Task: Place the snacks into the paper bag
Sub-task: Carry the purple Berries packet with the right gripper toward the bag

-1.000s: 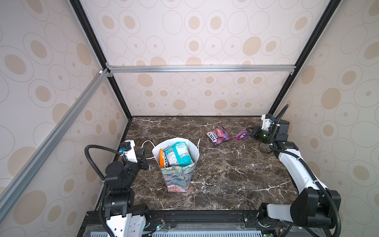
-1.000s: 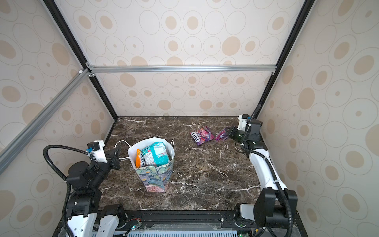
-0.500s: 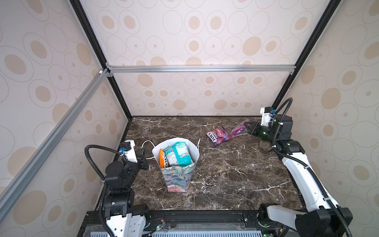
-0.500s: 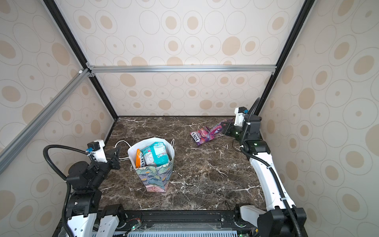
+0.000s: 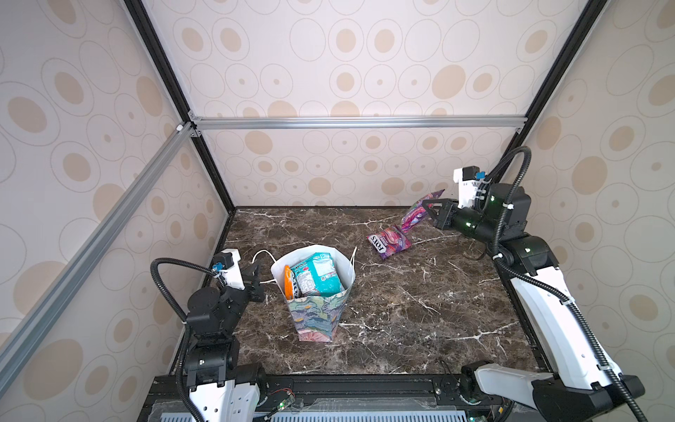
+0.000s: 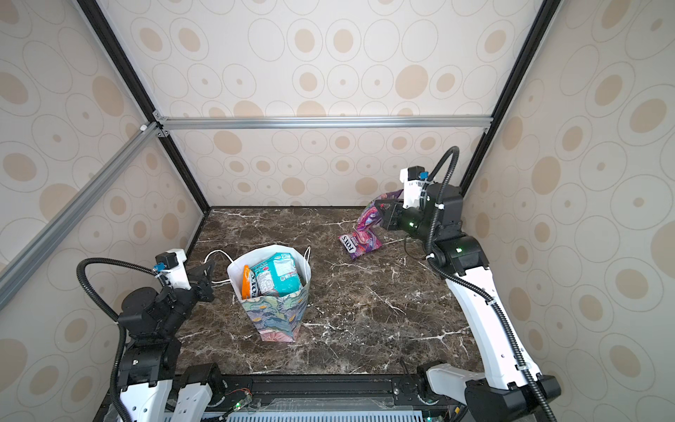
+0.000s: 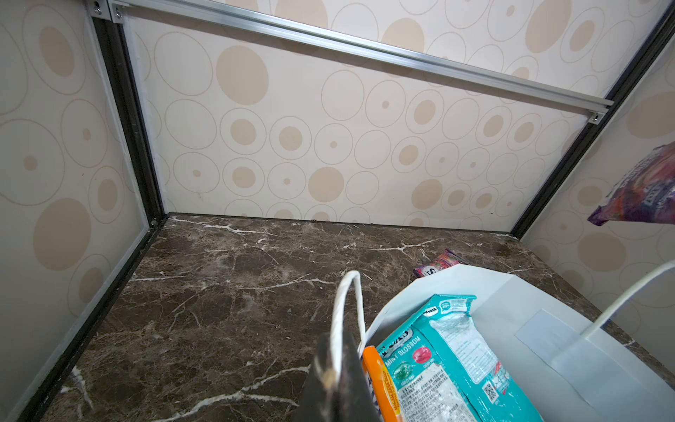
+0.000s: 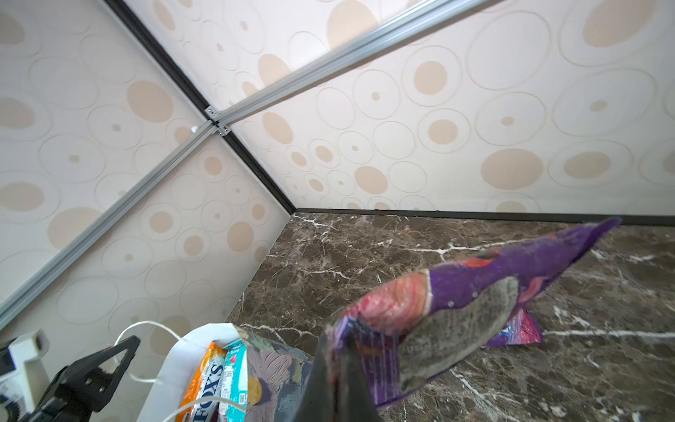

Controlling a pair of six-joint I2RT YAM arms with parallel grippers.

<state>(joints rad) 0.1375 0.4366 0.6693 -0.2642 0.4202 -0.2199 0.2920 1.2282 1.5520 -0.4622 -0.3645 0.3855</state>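
The left arm sits folded low, its left gripper (image 5: 257, 279) pinching the paper bag (image 5: 316, 318) by its cord handle. The right arm stretches far forward, its right gripper (image 5: 425, 207) clamping a purple packet (image 5: 412, 219) aloft.

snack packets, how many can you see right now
4 visible. An orange packet and a teal packet stand in the paper bag. A purple-pink packet lies on the table. A purple packet hangs in the right gripper, jaws shut. The bag may hide more.
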